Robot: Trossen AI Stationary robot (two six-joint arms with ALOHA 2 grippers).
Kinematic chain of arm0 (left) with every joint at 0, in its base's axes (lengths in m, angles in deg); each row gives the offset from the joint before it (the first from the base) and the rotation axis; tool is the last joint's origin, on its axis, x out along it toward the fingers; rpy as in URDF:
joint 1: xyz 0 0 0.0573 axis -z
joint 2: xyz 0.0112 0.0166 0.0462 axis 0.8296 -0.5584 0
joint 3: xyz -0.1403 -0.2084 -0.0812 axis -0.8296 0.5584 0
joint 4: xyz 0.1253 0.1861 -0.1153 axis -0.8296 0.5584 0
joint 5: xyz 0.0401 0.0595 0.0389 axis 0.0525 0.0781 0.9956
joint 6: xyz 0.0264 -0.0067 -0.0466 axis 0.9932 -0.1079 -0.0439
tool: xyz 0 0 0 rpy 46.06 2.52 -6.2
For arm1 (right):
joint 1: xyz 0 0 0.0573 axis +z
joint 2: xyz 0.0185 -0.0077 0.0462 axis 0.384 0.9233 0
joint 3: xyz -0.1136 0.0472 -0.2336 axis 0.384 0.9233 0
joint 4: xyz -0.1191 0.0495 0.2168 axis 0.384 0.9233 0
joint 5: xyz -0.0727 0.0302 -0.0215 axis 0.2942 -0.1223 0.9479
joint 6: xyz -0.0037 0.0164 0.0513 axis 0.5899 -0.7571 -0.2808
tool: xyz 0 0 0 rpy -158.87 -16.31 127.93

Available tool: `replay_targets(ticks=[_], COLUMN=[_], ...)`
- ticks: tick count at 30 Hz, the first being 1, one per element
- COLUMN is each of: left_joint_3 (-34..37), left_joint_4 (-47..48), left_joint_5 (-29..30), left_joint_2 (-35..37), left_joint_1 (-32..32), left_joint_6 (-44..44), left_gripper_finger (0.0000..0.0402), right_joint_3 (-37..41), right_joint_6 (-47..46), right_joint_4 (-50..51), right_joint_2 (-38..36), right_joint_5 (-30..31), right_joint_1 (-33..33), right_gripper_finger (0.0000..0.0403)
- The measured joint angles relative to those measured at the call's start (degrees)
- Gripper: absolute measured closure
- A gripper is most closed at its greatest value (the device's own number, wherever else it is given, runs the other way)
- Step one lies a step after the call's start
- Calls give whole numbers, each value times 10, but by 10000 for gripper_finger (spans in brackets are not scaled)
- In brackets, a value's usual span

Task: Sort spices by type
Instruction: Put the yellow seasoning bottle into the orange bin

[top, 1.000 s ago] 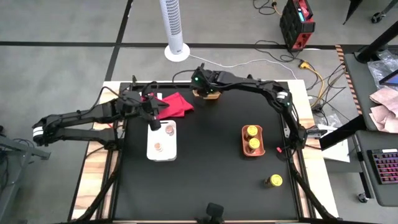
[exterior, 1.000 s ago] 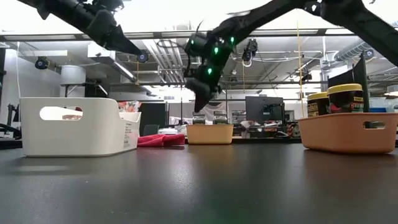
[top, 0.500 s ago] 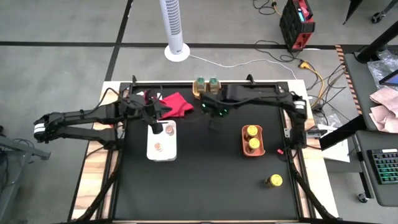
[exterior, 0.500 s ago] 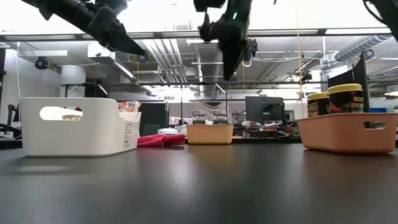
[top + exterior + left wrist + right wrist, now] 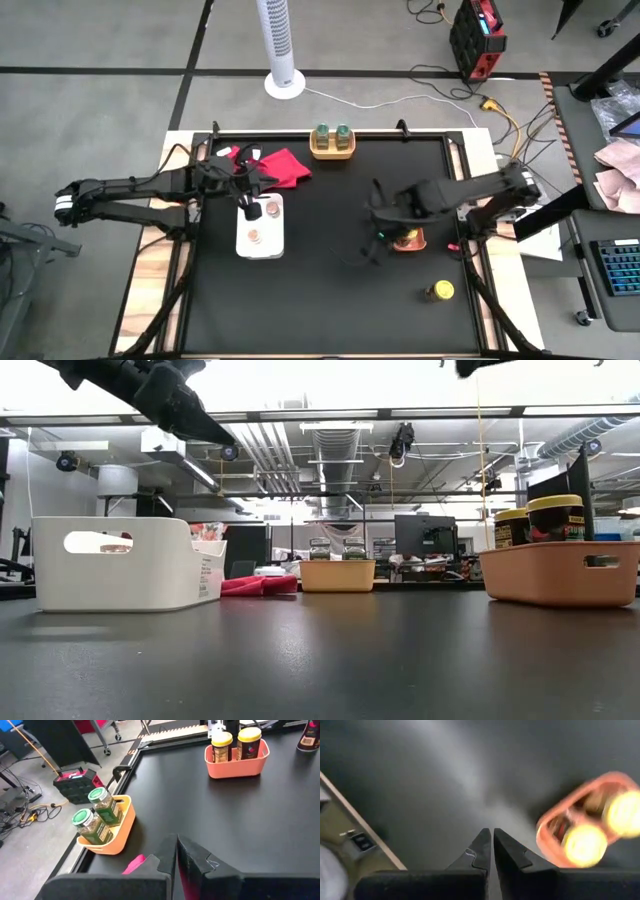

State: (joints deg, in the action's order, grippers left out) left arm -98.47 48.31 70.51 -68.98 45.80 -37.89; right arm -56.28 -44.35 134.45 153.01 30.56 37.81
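Two green-lidded jars (image 5: 332, 133) stand in the yellow tray (image 5: 332, 151) at the far edge. Two pinkish-brown jars (image 5: 271, 210) sit in the white tray (image 5: 246, 242). Two yellow jars (image 5: 221, 746) stand in the orange tray (image 5: 235, 764), which my right arm partly covers in the high view. A third yellow jar (image 5: 440, 291) stands alone near the right near corner. My left gripper (image 5: 246, 200) hovers shut and empty over the white tray's far end. My right gripper (image 5: 375, 240) hangs shut and empty above the table, just left of the orange tray (image 5: 560, 827).
A red cloth (image 5: 283, 167) lies at the far left, between the white tray and the yellow tray. Bare black tabletop (image 5: 330, 290) spreads across the middle and near side. In the low view, the white tray (image 5: 120, 565) and the orange tray (image 5: 555, 575) stand to either side.
My right arm has swung away from the yellow tray at the far edge, up and across toward the near right, and now hangs beside the orange tray. The green-lidded jars it hid a second ago stand uncovered in the yellow tray.
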Motion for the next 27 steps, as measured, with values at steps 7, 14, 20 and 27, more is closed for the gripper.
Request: replay_targets(ticks=[7,14,20,27], left_joint_3=[0,0,0,0], left_joint_4=[-6,-8,-31,-59], left_joint_5=[0,0,-1,-19], left_joint_2=[0,0,0,0], left_joint_1=[5,5,5,5], left_joint_6=[0,22,40,48], left_gripper_finger=[402,402,402,402], right_joint_3=[2,45,83,117], right_joint_6=[-196,-467,-606,-716], right_joint_4=[60,83,84,86], right_joint_2=[-18,-11,-12,-19], right_joint_5=[-9,-23,-68,-84], right_joint_1=[110,223,298,334], right_gripper_finger=[389,335,242,163])
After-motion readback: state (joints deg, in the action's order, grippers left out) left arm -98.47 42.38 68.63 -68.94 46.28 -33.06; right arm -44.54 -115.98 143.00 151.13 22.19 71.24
